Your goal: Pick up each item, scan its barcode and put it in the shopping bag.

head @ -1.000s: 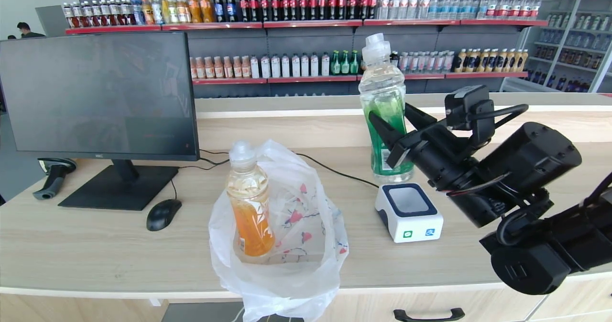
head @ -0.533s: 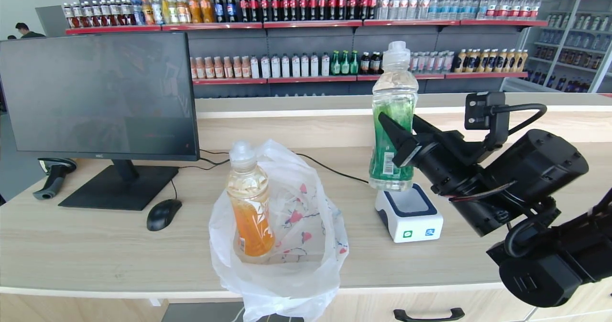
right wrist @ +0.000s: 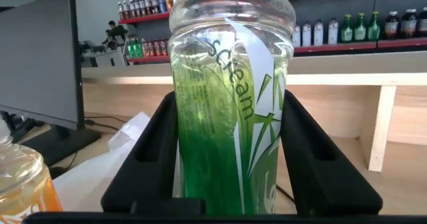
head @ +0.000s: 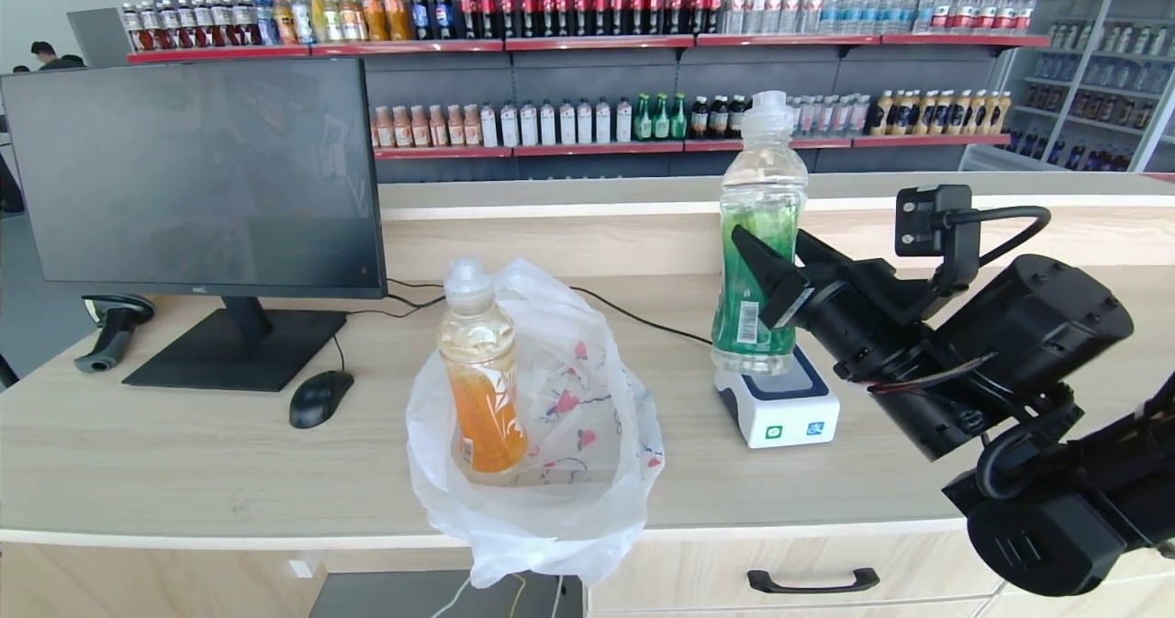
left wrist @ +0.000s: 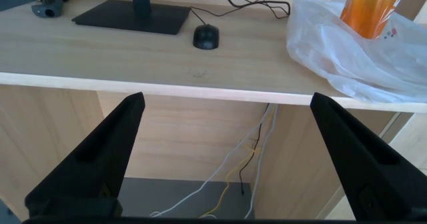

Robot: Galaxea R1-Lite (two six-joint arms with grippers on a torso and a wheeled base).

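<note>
Green bottle (head: 745,298), pinched upright in right jaws, hangs over scanner (head: 788,418) near bag (head: 574,457); left jaws spread.

I had open bench (head: 184,471) left of the shopping bag (head: 587,480), by the mouse (head: 320,398). The orange bottle (head: 477,375) stood in the bag's left half — its right half lay open. The green bottle (head: 745,315) in my right claw (head: 767,234) hung over the scanner (head: 780,416), blocking that side.

The right gripper (head: 769,249) clamps the upright green bottle (head: 762,186) just above the scanner (head: 780,411). Left of the scanner sits the shopping bag (head: 587,434) with an orange bottle (head: 477,379) upright inside.
</note>
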